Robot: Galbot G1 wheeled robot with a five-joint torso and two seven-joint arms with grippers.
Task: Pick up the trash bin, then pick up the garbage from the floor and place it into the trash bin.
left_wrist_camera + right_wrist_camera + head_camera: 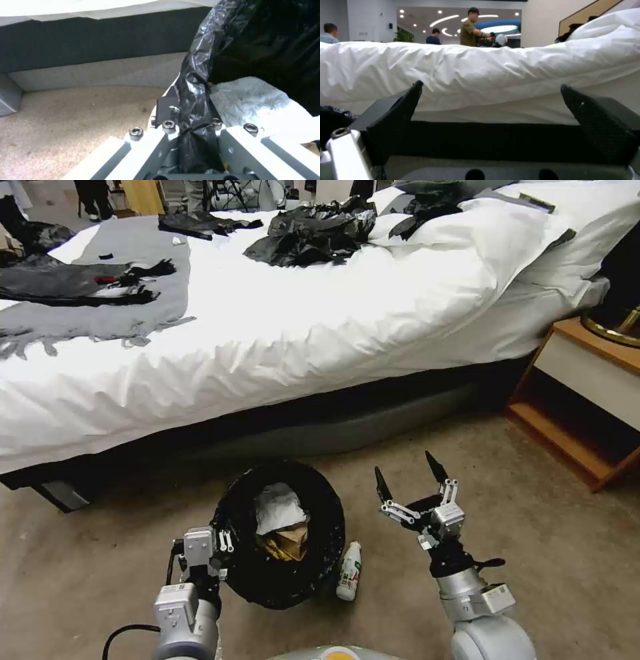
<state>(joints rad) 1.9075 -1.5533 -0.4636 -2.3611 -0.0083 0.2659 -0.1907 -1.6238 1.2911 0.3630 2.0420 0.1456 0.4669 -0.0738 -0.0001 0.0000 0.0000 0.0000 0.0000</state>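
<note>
Trash bin: we see the trash bin [280, 537] held up off the carpet [547, 553] just in front of the bed [300, 327], its glossy black liner crinkled all around the rim; the white bucket wall is barely visible to us.
Bin contents: white tissue [277, 508] on top, a brown paper bag [293, 540] beneath it, a bit of yellow wrapper [270, 545] beside that.
Bottle: a small white bottle [349, 571] lies on the carpet, just right of the bin.
Left gripper: the left gripper [223, 555] pinches the bin's lined rim on its left side; in the left wrist view we see liner bunched between its fingers [160, 140].
Right gripper: the right gripper [410, 478] hangs right of the bin with its fingers spread wide and nothing between them.
Hard to make out: we cannot read the bottle's label, and deeper contents are lost in the dark liner.
</note>
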